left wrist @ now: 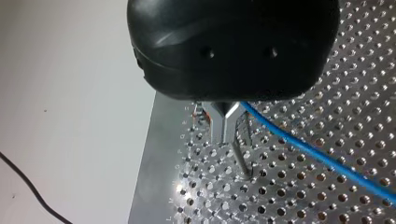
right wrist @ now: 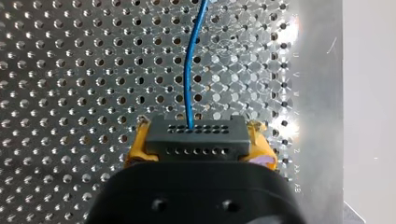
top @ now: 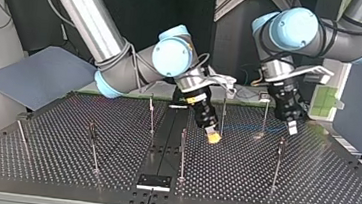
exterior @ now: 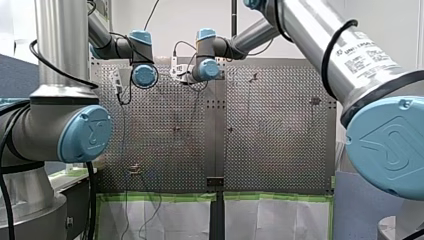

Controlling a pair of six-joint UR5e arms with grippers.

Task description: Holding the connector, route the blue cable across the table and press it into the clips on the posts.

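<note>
Two grippers: both work the far right half of the table (top: pixel 310 195) in the top view, my right gripper (top: pixel 211 133) to the left of my left gripper (top: pixel 292 127). I judge one carries the cable's end while the other guides the run.
Right fingers: the yellow pads (right wrist: pixel 136 145) clamp the connector (right wrist: pixel 194 135) by its two short ends, so the blue cable (right wrist: pixel 189 70) can leave it unhindered.
Left fingers: metal and drawn narrow, with their tips just beside a post (left wrist: pixel 240 161). The cable emerges right at them, but I cannot tell whether they pinch it.
Connector: a black block with two rows of small holes on the face I see.
Cable look: thin, smooth and bright blue. It leaves the connector's middle and runs ahead over the perforated plate in a slight bow, spanning towards my left gripper.
Other posts: thin upright rods (top: pixel 182 155) standing well apart nearer the camera. Their clips are too small to read, so I judge the routing barely begun.
</note>
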